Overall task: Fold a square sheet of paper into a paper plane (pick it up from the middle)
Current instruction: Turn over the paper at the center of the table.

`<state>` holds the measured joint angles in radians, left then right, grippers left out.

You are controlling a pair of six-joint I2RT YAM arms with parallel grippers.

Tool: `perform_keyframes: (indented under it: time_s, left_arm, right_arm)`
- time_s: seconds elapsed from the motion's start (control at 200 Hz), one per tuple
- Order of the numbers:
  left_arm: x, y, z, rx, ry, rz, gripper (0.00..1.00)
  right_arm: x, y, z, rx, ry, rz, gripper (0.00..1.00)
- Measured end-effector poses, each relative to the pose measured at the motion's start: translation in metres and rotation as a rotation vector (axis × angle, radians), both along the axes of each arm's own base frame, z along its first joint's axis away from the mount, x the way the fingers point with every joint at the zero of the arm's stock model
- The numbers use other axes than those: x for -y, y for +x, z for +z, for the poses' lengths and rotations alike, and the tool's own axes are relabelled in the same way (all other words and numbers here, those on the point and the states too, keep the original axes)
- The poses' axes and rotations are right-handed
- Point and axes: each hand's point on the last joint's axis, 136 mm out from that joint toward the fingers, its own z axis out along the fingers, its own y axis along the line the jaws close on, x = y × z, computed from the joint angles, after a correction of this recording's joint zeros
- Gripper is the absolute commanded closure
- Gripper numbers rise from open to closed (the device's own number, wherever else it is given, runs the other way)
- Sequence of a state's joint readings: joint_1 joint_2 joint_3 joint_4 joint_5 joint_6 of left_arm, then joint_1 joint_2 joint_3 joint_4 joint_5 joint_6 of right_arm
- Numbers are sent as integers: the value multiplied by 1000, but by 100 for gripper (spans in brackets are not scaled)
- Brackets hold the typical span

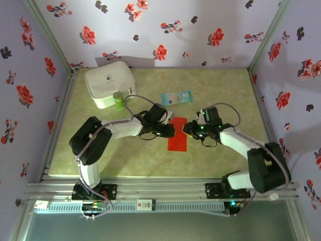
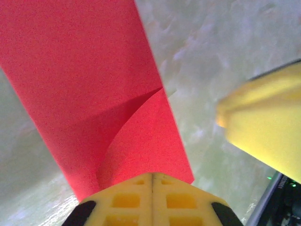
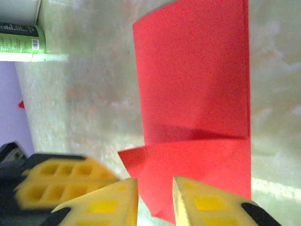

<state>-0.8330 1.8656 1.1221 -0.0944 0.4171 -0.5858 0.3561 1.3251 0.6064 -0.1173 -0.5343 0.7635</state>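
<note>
Paper (image 1: 178,141), bright red and already folded into a narrow strip, lies flat near the middle of the worktop (image 1: 225,155), a little closer to its near edge, between the two grippers.

The worktop is pale green with a marbled look. In its far left corner stands a white case (image 1: 108,83).

The left gripper (image 1: 169,131) is at the left side of the paper. In its wrist view, the left gripper (image 2: 152,178) has both yellow fingers pressed together with no gap. The near end of the paper (image 2: 94,70) runs in under the tips, and one folded flap rises a little there and throws a curved shadow. Whether the sheet is clamped between the fingers or only pressed under them cannot be told.

The right gripper (image 1: 188,129) is at the right side of the paper. Its own camera shows the right gripper (image 3: 155,182) slightly open, with a clear gap between the fingers. One corner of the paper (image 3: 193,75) lies below this gap and is not pinched.

A pale blue packet (image 1: 176,97) lies flat beyond the paper, toward the far edge. A small green bottle (image 1: 118,100) stands just beside the case, on the side of the case toward the near edge.
</note>
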Motion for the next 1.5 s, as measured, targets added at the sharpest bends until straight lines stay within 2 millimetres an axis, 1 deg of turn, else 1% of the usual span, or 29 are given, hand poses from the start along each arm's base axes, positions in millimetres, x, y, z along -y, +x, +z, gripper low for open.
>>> perform_keyframes:
  time_s: [0.07,0.16,0.23,0.34,0.445,0.53,0.855,1.5]
  left_arm:
    - [0,-1,-10,-15,21,-10,100]
    - [-1,-2,-18,-26,41,-17,100]
    - [-3,-3,-24,-35,54,-20,100]
    - [-6,-5,-32,-44,76,-24,100]
    - [-8,-6,-37,-49,90,-24,100]
    - [-10,-7,-41,-50,92,-23,100]
    - [-9,-7,-41,-42,68,-13,100]
    - [-8,-8,-40,-43,49,5,100]
  right_arm:
    - [4,-13,-6,-31,-16,-2,68]
    - [6,-25,-12,-65,-38,4,67]
    - [6,-34,-15,-87,-42,4,65]
    - [4,-48,-24,-124,-49,5,64]
    - [1,-56,-29,-153,-57,8,64]
    - [0,-58,-33,-171,-62,9,64]
    - [2,-62,-54,-246,-96,-6,64]
    - [-4,-54,-54,-284,-93,-17,65]
